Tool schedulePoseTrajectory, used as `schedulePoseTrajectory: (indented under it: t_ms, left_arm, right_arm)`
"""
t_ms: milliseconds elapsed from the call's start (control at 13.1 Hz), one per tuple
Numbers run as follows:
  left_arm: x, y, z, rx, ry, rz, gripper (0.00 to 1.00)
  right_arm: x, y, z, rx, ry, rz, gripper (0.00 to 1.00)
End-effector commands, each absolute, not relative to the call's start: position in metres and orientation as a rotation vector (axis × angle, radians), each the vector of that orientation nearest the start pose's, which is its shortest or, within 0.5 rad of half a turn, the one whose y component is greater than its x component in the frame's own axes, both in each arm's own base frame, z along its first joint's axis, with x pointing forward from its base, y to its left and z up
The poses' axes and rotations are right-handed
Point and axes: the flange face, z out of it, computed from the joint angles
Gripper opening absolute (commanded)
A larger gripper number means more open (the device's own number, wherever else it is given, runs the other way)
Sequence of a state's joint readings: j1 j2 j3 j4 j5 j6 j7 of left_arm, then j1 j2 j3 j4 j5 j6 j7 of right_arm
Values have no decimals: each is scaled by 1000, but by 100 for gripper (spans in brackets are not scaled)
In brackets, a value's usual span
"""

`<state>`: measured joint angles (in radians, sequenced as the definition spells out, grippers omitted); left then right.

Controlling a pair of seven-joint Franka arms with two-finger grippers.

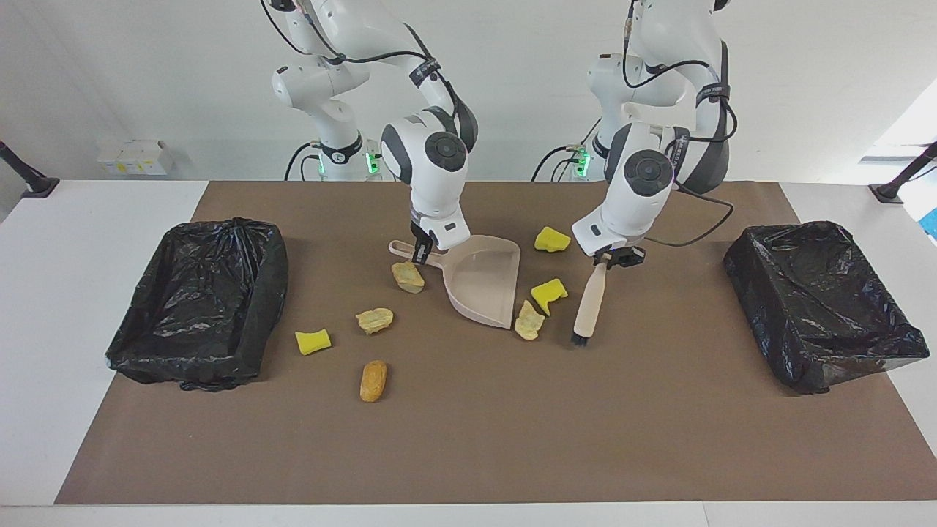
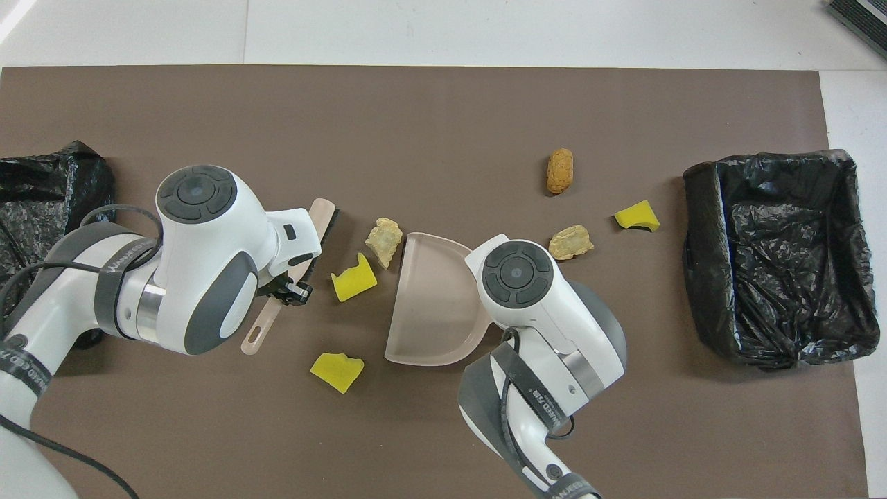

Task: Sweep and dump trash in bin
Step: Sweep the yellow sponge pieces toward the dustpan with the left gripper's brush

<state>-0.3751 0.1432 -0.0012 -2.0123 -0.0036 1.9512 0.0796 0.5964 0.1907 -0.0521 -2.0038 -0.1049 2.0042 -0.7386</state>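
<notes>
White wall backs your two arms, and you see a white tabletop [image 1: 88,293] carrying a wide brown mat [image 1: 468,439] that holds everything else.

At the mat's edge toward the right arm's end sits one black-lined bin [image 1: 201,300]; at the edge toward the left arm's end sits the second black-lined bin [image 1: 820,300]. Both are well apart from the scraps in the middle.

Your beige dustpan [image 1: 483,282] rests on the mat near its centre, mouth facing the left arm's end. Your right claw [image 1: 421,252] is pressed together on the dustpan's handle. Your left claw [image 1: 613,258] is pinching the handle of the brush [image 1: 589,304], which hangs tilted with its dark bristles down at the mat, near the dustpan's mouth.

Now the trash, none of it in the pan or a bin. Just off the pan's mouth lie a pale crumbly chunk [image 1: 528,322] and a yellow sponge piece [image 1: 549,293], between pan and brush. Another yellow sponge [image 1: 552,239] lies nearer to the robots. A beige chunk [image 1: 408,277] touches the pan's handle side. Toward the right arm's bin you find a second beige chunk [image 1: 374,319], a small yellow sponge [image 1: 312,341], and, closest to the mat's edge away from the robots, an orange-brown lump [image 1: 373,380].
</notes>
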Motion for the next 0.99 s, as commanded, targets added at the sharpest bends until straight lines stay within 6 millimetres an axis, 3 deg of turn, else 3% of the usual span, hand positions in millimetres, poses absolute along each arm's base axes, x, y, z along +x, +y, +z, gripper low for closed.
schedulePoseTrajectory:
  t_ms: [0,230,459,612,918]
  left_arm:
    - [504,-225,359,-3052,702,272,0]
    - [474,-275,362,-3044,822,288,0]
    - [410,-331,369,-3009,942,367,0]
    - [383,-356,375,-3010,826,393,0]
    - [377,-368,381,-3101,412,405,0]
  right_arm:
    - [487,288,355,-2536,-1981,326,0]
    - [486,289,355,-2542,-1976,326,0]
    - [486,289,355,-2541,-1976,326,0]
    - [486,289,355,-2542,-1977,326,0]
    - [486,289,355,-2540,-1979,326,0]
